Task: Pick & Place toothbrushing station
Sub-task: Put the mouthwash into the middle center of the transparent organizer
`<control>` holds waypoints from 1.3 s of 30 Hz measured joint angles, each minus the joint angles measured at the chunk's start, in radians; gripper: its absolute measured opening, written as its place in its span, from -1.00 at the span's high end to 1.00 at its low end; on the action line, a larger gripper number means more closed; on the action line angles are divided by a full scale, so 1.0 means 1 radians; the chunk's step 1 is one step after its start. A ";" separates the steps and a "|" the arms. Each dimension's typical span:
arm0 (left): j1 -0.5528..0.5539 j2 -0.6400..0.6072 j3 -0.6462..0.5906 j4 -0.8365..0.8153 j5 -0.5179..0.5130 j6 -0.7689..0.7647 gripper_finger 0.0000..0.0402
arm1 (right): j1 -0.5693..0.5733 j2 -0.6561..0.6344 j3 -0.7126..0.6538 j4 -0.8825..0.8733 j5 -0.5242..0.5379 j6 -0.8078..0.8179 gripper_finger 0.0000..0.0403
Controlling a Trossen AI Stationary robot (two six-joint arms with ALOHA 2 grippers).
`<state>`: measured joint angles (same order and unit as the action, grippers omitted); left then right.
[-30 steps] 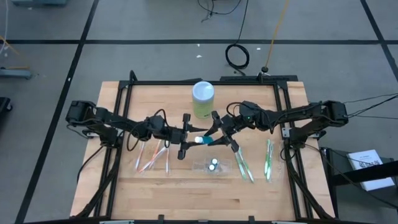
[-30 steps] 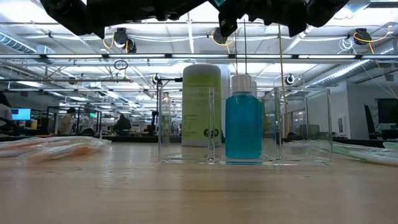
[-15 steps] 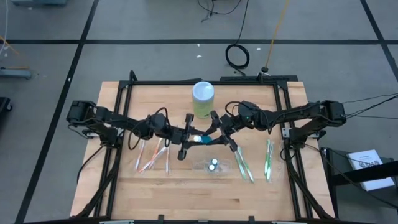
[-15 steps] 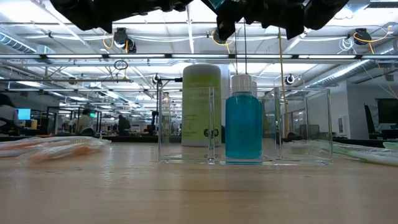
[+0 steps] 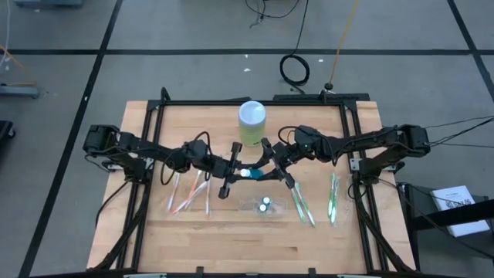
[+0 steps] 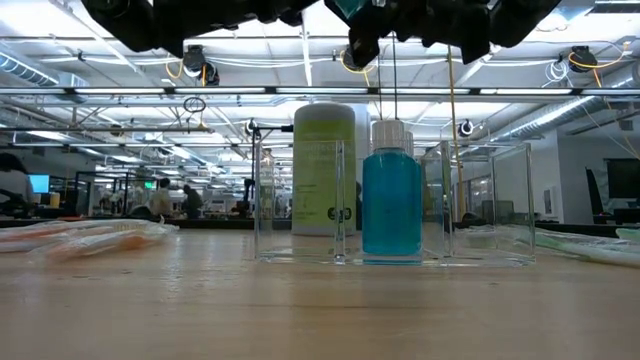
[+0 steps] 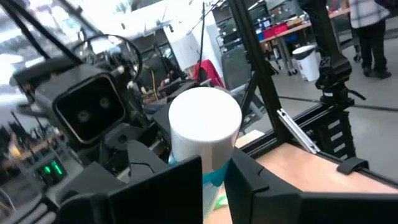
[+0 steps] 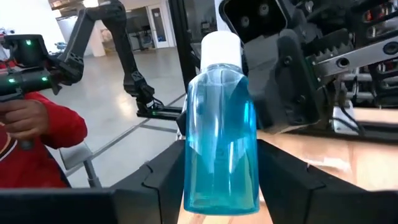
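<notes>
A blue bottle [image 5: 248,174] with a white cap [image 7: 205,121] hangs in the air over the table's middle, between my two grippers. My right gripper [image 5: 262,171] comes from the table's right and is shut on the bottle's body [image 8: 221,143]. My left gripper [image 5: 235,171] comes from the left and is shut at the cap end. Below them, toward the near edge, a clear organizer [image 5: 265,205] stands on the table with two more blue bottles [image 6: 392,200] upright in it. My left gripper has its fingers shut beside the white cap [image 7: 208,155], coming level from the table's left. The fingers hide the touching faces. My right gripper pinches the bottle's lower body [image 8: 221,186] between its two fingers [image 8: 165,177], coming level from the table's right. The bottle is lifted clear of the table, with its cap end at the left gripper.
A tall pale-green canister [image 5: 252,123] stands behind the grippers near the far edge. Packed toothbrushes lie at the left [image 5: 189,193] and at the right [image 5: 301,205], [image 5: 333,197]. A person's red sleeve [image 8: 37,130] shows beyond the table.
My left gripper has shut beside the cap end of the blue bottle and rolled slightly, without shifting place. My right gripper and the bottle have kept still.
</notes>
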<state>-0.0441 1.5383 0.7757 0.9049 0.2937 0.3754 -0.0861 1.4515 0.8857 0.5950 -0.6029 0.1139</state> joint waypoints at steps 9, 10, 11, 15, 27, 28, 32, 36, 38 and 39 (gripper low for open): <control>0.000 -0.050 0.000 -0.065 -0.071 -0.042 0.99 | -0.062 -0.037 0.000 -0.254 0.003 -0.004 -0.07; 0.000 -0.060 0.000 -0.085 -0.085 -0.050 0.99 | -0.069 -0.042 0.000 -0.282 0.004 -0.005 -0.09; 0.000 -0.072 0.000 -0.101 -0.106 -0.065 0.99 | -0.074 -0.044 -0.002 -0.311 0.005 -0.007 -0.10; 0.000 -0.096 0.000 -0.205 -0.228 -0.093 0.99 | -0.070 -0.061 -0.002 -0.396 0.170 -0.095 -0.10; -0.004 -0.098 0.000 -0.260 -0.305 -0.063 1.00 | 0.029 -0.115 -0.002 -0.352 0.679 -0.313 -0.04; -0.004 -0.098 0.000 -0.260 -0.305 -0.064 1.00 | 0.032 -0.129 -0.001 -0.349 0.714 -0.319 -0.04; -0.004 -0.098 0.000 -0.286 -0.355 -0.064 1.00 | 0.048 -0.194 -0.001 -0.358 0.798 -0.335 -0.04; -0.002 -0.097 0.000 -0.304 -0.405 -0.065 1.00 | 0.069 -0.216 -0.001 -0.324 0.690 -0.332 -0.04; -0.001 -0.098 0.000 -0.304 -0.408 -0.066 1.00 | 0.083 -0.210 -0.001 -0.288 0.633 -0.321 -0.04; -0.002 -0.097 0.000 -0.304 -0.408 -0.068 1.00 | 0.089 -0.196 -0.001 -0.253 0.615 -0.319 -0.04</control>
<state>-0.0463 1.4410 0.7757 0.6006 -0.1146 0.3076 0.0030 1.2555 0.8852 0.3422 0.0123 -0.2051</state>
